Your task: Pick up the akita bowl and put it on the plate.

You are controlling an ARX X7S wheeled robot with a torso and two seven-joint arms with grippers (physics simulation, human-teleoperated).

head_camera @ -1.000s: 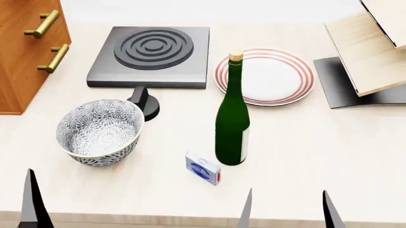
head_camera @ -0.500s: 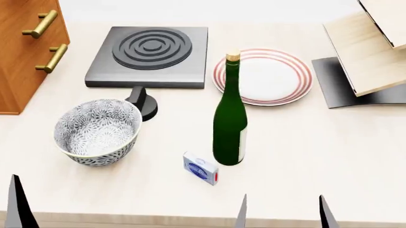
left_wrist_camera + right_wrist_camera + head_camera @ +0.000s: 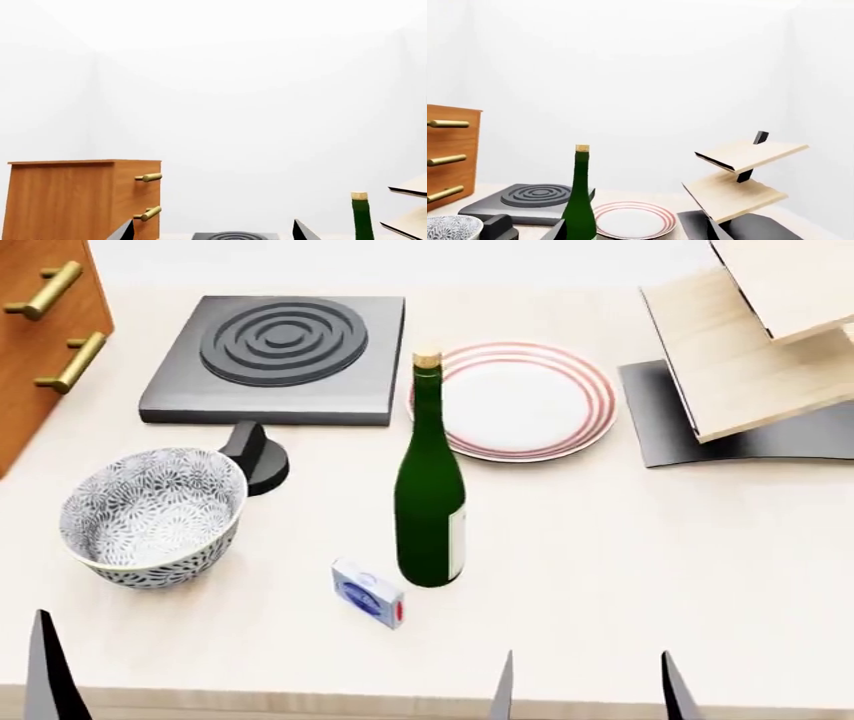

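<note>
One worktop is carrying everything. One wooden cabinet is standing at its far left edge with brass handles (two in the head view, three in the right wrist view). One two-tier wooden rack is sitting at the far right on a dark base. One dark grey burner is lying at the back, with one black knob just in front of it. One plate is lying to the right of the burner, bare. One green bottle is standing upright in front of the plate. One akita bowl is sitting upright on the worktop at the near left, well apart from the plate. One small blue and white box is lying near the bottle's base.

The left wrist view is showing only the cabinet, burner, bottle top and rack edge; the bowl and plate are showing in the head and right wrist views. The left gripper and right gripper are both holding their fingers spread apart, gripping nothing.
</note>
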